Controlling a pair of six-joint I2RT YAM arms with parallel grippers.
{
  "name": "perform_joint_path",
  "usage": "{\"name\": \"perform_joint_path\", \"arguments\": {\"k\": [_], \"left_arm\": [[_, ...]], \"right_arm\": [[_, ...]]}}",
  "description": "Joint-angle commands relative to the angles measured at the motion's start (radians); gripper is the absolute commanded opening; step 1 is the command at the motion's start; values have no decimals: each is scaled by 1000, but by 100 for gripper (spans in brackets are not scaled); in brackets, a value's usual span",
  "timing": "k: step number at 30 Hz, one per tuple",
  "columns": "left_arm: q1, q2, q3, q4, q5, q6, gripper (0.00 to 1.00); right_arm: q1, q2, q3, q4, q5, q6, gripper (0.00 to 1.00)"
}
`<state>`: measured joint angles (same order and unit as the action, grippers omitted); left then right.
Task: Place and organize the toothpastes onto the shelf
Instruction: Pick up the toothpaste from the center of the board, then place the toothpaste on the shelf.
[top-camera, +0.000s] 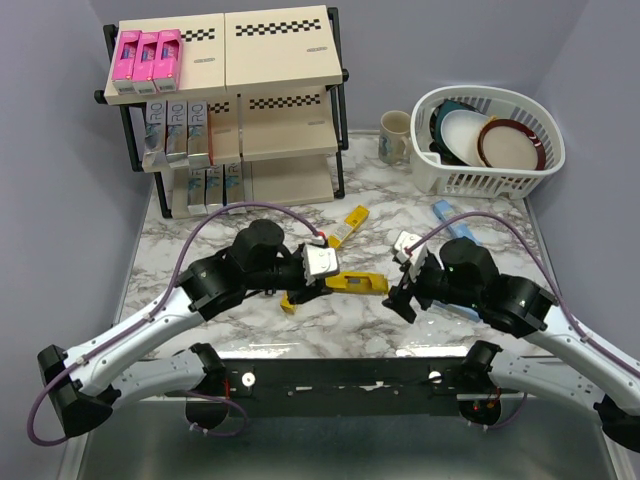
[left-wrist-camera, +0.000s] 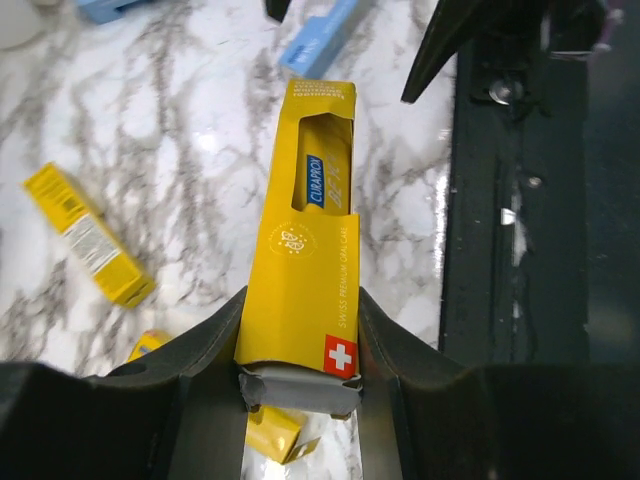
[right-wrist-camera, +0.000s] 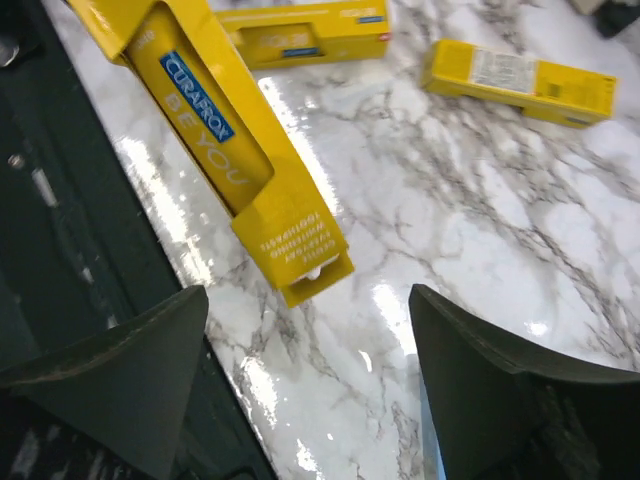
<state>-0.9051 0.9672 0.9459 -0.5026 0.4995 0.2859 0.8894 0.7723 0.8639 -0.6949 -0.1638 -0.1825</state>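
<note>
The left gripper (left-wrist-camera: 300, 325) is clamped on a yellow toothpaste carton (left-wrist-camera: 305, 230). Its fingers (left-wrist-camera: 215, 335) press both long sides near the end with the red-and-white cross, and the rest of the carton juts out beyond them above the marble table (top-camera: 250, 335). This carton is in front of the shelf (top-camera: 225, 60), well apart from it, on the side toward the arm bases.

The right gripper (right-wrist-camera: 308, 300) is spread wide and holds nothing. The free end of the held carton is just beside its fingertips — whether it reaches in between them I cannot tell from these angles.

On the shelf, three pink cartons (top-camera: 148, 55) lie flat at the left end of the top board. A row of silver cartons (top-camera: 180, 125) lies at the left end of the middle board. More cartons (top-camera: 205, 185) lie at the left end of the bottom board, too shadowed for a sure colour.

A loose yellow carton (top-camera: 345, 225) lies on the table just in front of the shelf's right end. Another yellow one (top-camera: 290, 303) lies farther from the shelf, partly under the left gripper. A light blue carton (top-camera: 445, 210) lies to the front right of the shelf.

A white dish basket (top-camera: 490, 180) sits to the right of the shelf — a mug (top-camera: 395, 135) stands between the two.
</note>
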Motion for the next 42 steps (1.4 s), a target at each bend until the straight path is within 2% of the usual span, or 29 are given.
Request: {"name": "perform_joint_path", "arguments": {"k": [1,5,6,8,13,15,20,25,31,35,42], "left_arm": [[-5,-73,4,116,-324,-93,30],[-3,-107,42,153,-491,-137,30],[-3,-108,56,151,-528,-143,30],[-3,-110,102,151,-608,-171,30],[-3,-85,247,139,-708,-186,34],[-3,-44,318,109,-763,-212,34],[-5,92,603,65,-846,-266,33],[-3,270,880,27,-981,-217,33],[8,488,1098,84,-1193,-128,33],[58,628,1232,114,-1242,-117,33],[144,824,1462,105,-1240,-171,33]], "right_arm": [[2,-54,-25,78,315,107,93],[2,-91,-37,101,460,161,95],[2,-100,-40,107,536,179,96],[3,-129,-54,113,613,236,100],[2,-165,-95,115,782,333,100],[2,-165,-109,118,794,342,100],[2,-151,-112,121,788,342,100],[2,-139,-117,115,785,350,100],[2,-137,-123,104,770,354,100],[2,-136,-123,104,758,353,100],[2,-122,-126,106,733,354,100]]}}
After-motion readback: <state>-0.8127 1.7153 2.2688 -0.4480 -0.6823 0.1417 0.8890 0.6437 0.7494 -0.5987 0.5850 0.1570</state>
